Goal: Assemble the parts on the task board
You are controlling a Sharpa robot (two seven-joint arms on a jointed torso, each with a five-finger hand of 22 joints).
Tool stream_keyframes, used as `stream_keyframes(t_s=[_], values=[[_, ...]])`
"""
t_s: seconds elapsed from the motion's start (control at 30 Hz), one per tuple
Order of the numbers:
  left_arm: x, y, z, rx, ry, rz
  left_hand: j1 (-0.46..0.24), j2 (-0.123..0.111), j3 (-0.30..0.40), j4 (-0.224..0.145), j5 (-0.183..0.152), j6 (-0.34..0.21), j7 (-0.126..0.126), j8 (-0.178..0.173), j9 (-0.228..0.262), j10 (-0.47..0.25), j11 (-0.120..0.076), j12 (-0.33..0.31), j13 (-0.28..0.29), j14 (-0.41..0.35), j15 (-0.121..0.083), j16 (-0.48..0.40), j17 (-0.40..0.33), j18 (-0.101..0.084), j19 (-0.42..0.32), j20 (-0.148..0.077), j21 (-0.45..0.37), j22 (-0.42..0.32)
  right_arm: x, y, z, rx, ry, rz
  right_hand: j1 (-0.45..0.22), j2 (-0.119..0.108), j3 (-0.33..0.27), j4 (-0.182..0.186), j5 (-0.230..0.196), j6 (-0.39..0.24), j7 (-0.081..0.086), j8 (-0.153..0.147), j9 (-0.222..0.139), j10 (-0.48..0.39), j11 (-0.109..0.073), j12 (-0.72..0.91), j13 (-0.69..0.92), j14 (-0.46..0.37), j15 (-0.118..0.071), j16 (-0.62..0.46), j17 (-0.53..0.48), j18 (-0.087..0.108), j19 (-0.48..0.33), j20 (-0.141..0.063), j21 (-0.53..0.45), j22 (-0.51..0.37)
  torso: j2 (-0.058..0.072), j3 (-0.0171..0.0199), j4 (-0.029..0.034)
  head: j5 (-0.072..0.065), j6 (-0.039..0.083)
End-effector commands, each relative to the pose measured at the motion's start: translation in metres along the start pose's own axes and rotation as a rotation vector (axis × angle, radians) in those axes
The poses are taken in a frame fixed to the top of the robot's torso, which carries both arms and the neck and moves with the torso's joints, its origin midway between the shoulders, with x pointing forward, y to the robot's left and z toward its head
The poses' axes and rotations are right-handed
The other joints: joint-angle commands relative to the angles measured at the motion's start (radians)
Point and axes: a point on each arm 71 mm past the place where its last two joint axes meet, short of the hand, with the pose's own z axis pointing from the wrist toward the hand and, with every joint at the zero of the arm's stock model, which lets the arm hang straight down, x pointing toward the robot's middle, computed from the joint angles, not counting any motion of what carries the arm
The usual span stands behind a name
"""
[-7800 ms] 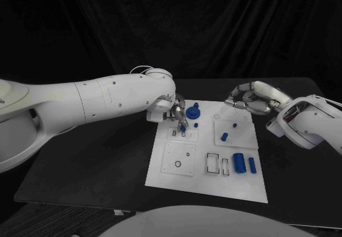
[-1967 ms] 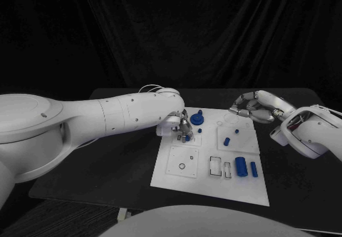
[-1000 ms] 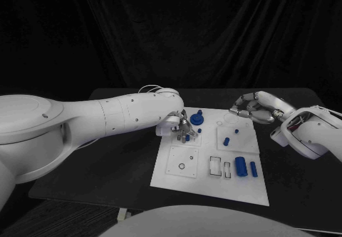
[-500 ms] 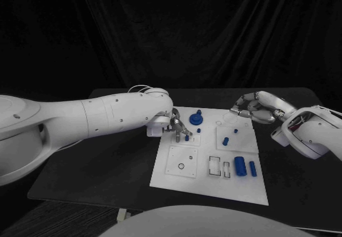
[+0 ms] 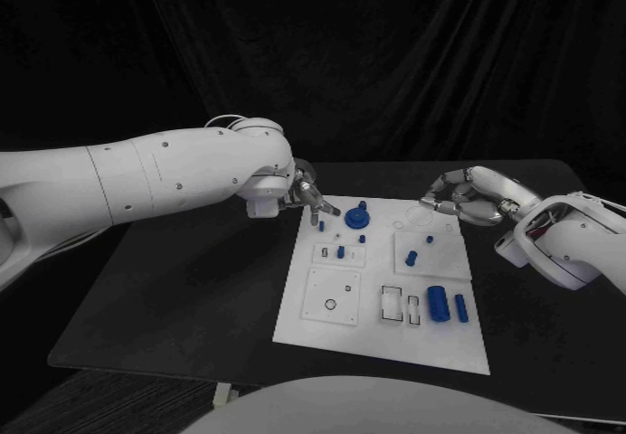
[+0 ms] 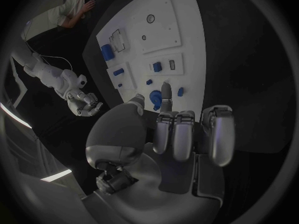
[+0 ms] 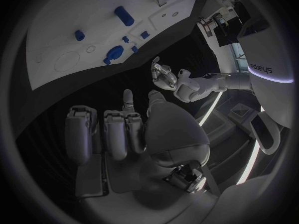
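Task board (image 5: 342, 318): white plate, mid-table, carrying small blue parts.
Knobbed blue part (image 5: 357, 217): at the board's far-left corner; small pegs (image 5: 342, 252) just nearer.
Two blue cylinders (image 5: 439, 302): near-right on the board, lying flat.
Handling (judged): light, rigid, smooth plastic; pinch each across its sides.
Left hand (image 5: 306, 196): beside the board's far-left corner, fingers partly curled, holding nothing.
Right hand (image 5: 466, 198): off the far-right corner, fingers curled in, nothing held.
Left wrist view: one finger (image 6: 166, 91) extended toward the knobbed part; the head view shows this too.
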Motion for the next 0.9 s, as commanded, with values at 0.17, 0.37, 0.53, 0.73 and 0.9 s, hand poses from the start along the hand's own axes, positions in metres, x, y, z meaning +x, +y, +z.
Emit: stream_keyframes(t_s=[0.17, 0.37, 0.53, 0.73, 0.9], values=[[-0.021, -0.004, 0.010, 0.050, 0.048, 0.016, 0.080, 0.014, -0.015, -0.015, 0.097, -0.070, 0.006, 0.058, 0.073, 0.104, 0.005, 0.003, 0.263, 0.106, 0.002, 0.003, 0.263, 0.001, 0.021, 0.002, 0.004, 0.144, 0.002, 0.000, 0.000, 0.012, 0.011, 0.005, -0.001, 0.005, -0.007, 0.001, -0.006, 0.004, 0.005, -0.004, -0.002, 0.104, 0.008, 0.003, 0.263, 0.096, 0.008, -0.003, 0.225, 0.004, 0.043, 0.007, -0.004, 0.224, 0.001, 0.0003, 0.0003, -0.001, 0.000], [-0.029, -0.004, 0.019, 0.016, 0.070, 0.022, 0.133, 0.013, -0.019, -0.043, 0.051, -0.076, 0.006, 0.078, 0.091, 0.104, 0.005, 0.003, 0.263, 0.106, 0.002, 0.003, 0.263, 0.001, 0.023, 0.004, 0.007, 0.150, 0.003, 0.001, 0.000, 0.011, 0.017, 0.007, -0.001, 0.005, -0.007, 0.000, -0.006, 0.005, 0.004, -0.004, -0.002, 0.104, 0.009, 0.003, 0.263, 0.097, 0.009, -0.002, 0.228, 0.004, 0.045, 0.007, -0.002, 0.225, 0.001, 0.0002, 0.0004, -0.005, 0.000], [-0.031, -0.005, 0.028, -0.005, 0.092, 0.028, 0.150, 0.012, -0.019, -0.053, 0.077, -0.085, 0.007, 0.076, 0.091, 0.104, 0.006, 0.003, 0.263, 0.106, 0.003, 0.003, 0.263, 0.001, 0.022, 0.005, 0.005, 0.150, 0.004, 0.002, 0.001, 0.011, 0.021, 0.008, -0.001, 0.005, -0.007, 0.000, -0.006, 0.005, 0.004, -0.004, -0.002, 0.104, 0.009, 0.003, 0.263, 0.097, 0.009, -0.002, 0.228, 0.004, 0.045, 0.007, -0.002, 0.225, 0.004, -0.0014, -0.0008, -0.002, 0.000], [-0.029, -0.003, 0.040, -0.018, 0.132, 0.030, 0.206, 0.000, -0.005, -0.093, 0.109, -0.082, 0.007, 0.056, 0.074, 0.104, 0.006, 0.003, 0.263, 0.106, 0.003, 0.003, 0.263, 0.002, 0.020, 0.005, 0.001, 0.150, 0.005, 0.003, 0.002, 0.008, 0.026, 0.010, -0.002, 0.008, -0.011, -0.002, -0.003, 0.025, 0.003, 0.006, 0.001, 0.104, 0.010, 0.003, 0.263, 0.097, 0.010, -0.001, 0.229, 0.003, 0.046, 0.008, -0.001, 0.225, 0.010, -0.0054, -0.0024, -0.004, 0.000], [-0.027, -0.002, 0.048, -0.020, 0.141, 0.020, 0.194, -0.002, -0.013, -0.085, 0.090, -0.073, 0.011, 0.041, 0.060, 0.104, 0.010, 0.003, 0.263, 0.106, 0.007, 0.003, 0.263, 0.002, 0.019, 0.008, 0.000, 0.150, 0.005, 0.004, 0.002, 0.008, 0.028, 0.011, -0.002, 0.008, -0.012, -0.002, -0.002, 0.029, 0.002, 0.008, 0.001, 0.104, 0.010, 0.003, 0.263, 0.097, 0.010, -0.002, 0.228, 0.004, 0.045, 0.008, -0.002, 0.225, 0.016, -0.0089, -0.0042, -0.005, 0.000]])
